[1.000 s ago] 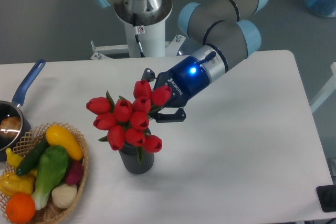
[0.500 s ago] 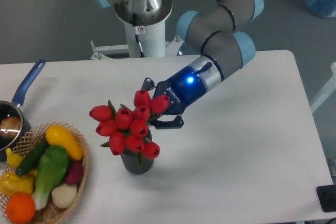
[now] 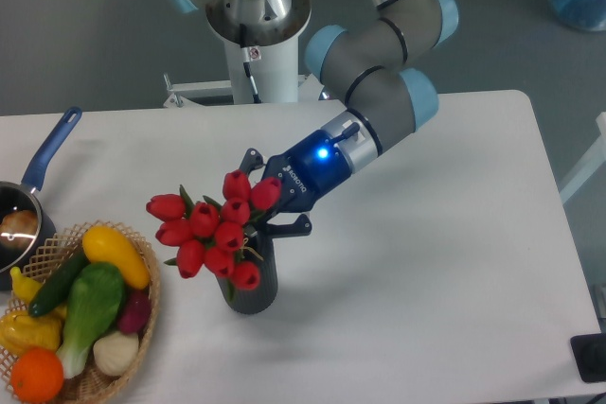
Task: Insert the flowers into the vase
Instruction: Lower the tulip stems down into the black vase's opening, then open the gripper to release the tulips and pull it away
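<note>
Vase: the dark, ribbed vase [image 3: 252, 289] stands upright on the white table [image 3: 426, 262], near the middle of its front half; I take it as my landmark.

Flowers: the bunch of red tulips [image 3: 213, 230] is being lowered into the mouth of the vase, leaning over to the vase's left, so the buds hang out past its rim on that side and hide most of the rim.

Gripper: the gripper [image 3: 269, 205] is just above and behind the vase, reaching in among the topmost buds from the right.

Jaws: they stand around the upper part of the bunch, one dark finger behind the buds and one in front. They are holding the bunch.

Arm: the grey and pale blue arm [image 3: 379, 73] slopes up and back from the vase towards its white base.

Basket: a wicker basket [image 3: 142, 324] of coloured vegetables sits well to the left of the vase, at the table's front corner.

Saucepan: a blue-handled saucepan [image 3: 28, 205] lies further left still, behind the basket.
</note>
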